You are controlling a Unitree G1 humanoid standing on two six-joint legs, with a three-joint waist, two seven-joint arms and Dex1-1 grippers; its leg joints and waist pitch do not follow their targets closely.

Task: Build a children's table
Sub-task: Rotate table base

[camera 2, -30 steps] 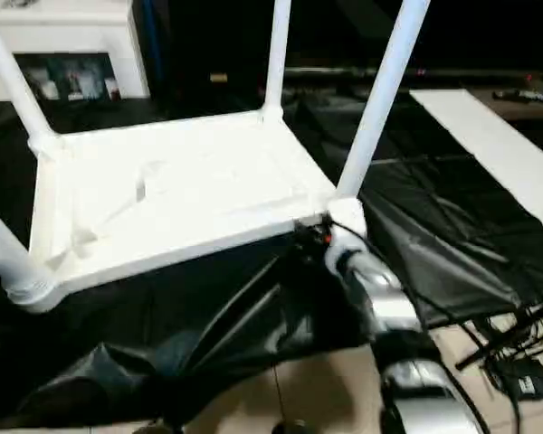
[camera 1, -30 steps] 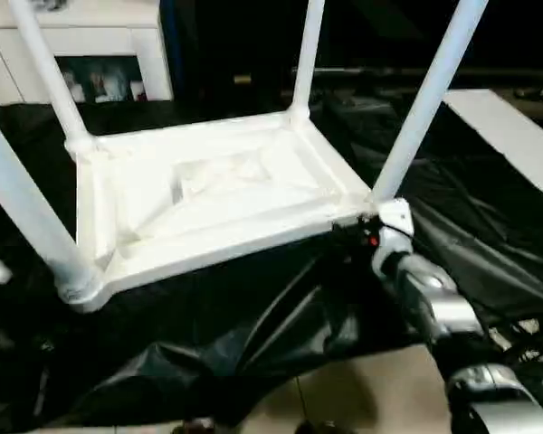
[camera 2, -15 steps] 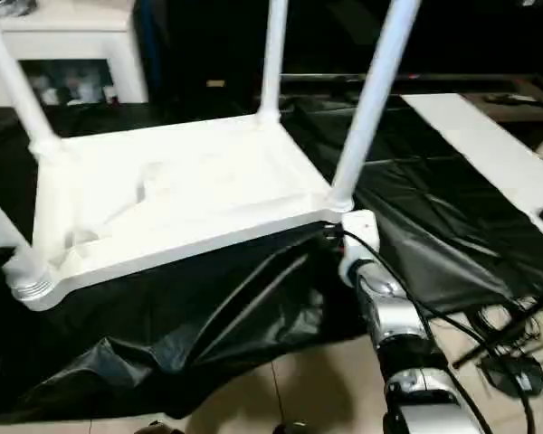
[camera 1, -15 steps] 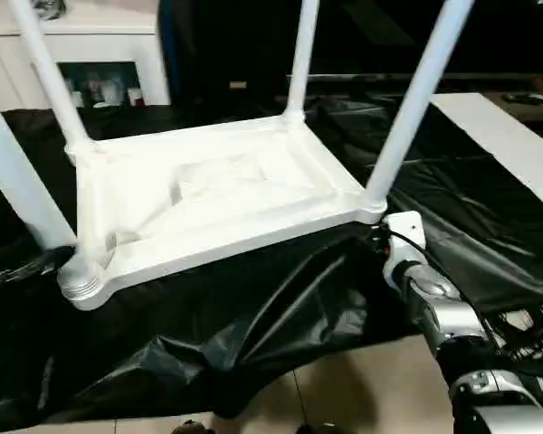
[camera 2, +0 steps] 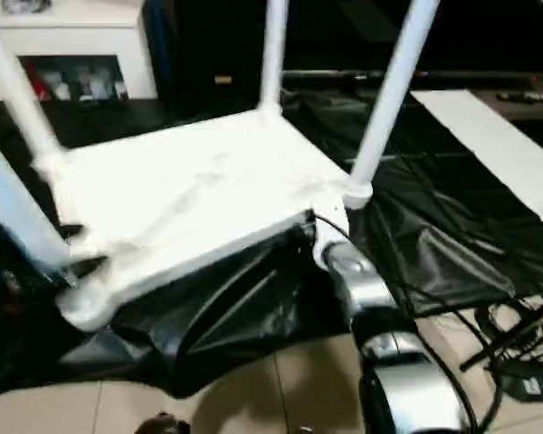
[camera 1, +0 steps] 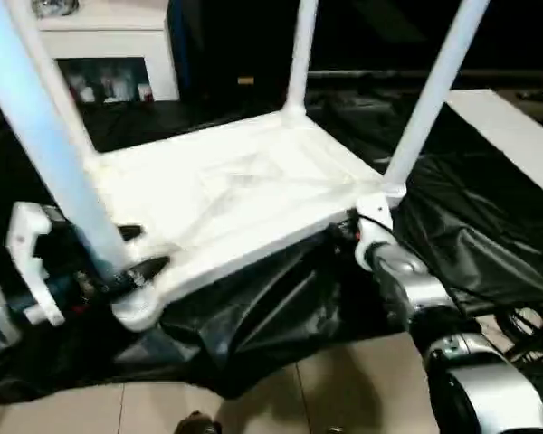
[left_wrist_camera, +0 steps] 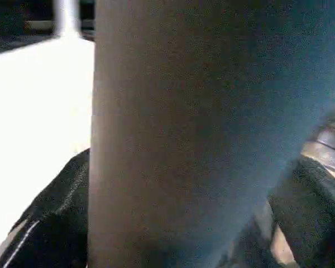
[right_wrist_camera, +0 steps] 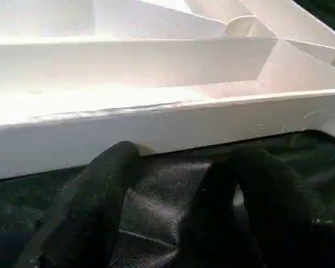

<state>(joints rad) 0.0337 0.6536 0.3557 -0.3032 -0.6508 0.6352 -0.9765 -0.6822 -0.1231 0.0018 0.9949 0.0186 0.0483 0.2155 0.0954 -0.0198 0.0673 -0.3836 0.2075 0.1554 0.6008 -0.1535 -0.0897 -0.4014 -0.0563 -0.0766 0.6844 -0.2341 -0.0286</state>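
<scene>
The children's table lies upside down on a black sheet (camera 1: 281, 307), its ribbed tabletop (camera 1: 244, 190) facing up. All the legs stand in their corner sockets: near-left leg (camera 1: 50, 145), near-right leg (camera 1: 432, 99), far-right leg (camera 1: 300, 54), far-left leg (camera 2: 18, 90). My left gripper (camera 1: 128, 253) is open and straddles the base of the near-left leg (left_wrist_camera: 190, 128), one black finger (left_wrist_camera: 56, 218) on each side. My right gripper (camera 1: 346, 231) is open at the tabletop's near-right corner. Its fingers (right_wrist_camera: 100, 206) rest on the sheet just below the rim (right_wrist_camera: 156, 123), with nothing between them.
A white cabinet (camera 1: 109, 45) with glass doors stands at the back left. A white board (camera 1: 516, 136) lies on the right. Cables and a small device (camera 2: 516, 362) lie on the tiled floor at the near right. The sheet hangs crumpled over the near edge.
My left gripper has come into view and now stands around the near-left leg's base. The right gripper is still at the near-right corner. The view has hardly shifted.
</scene>
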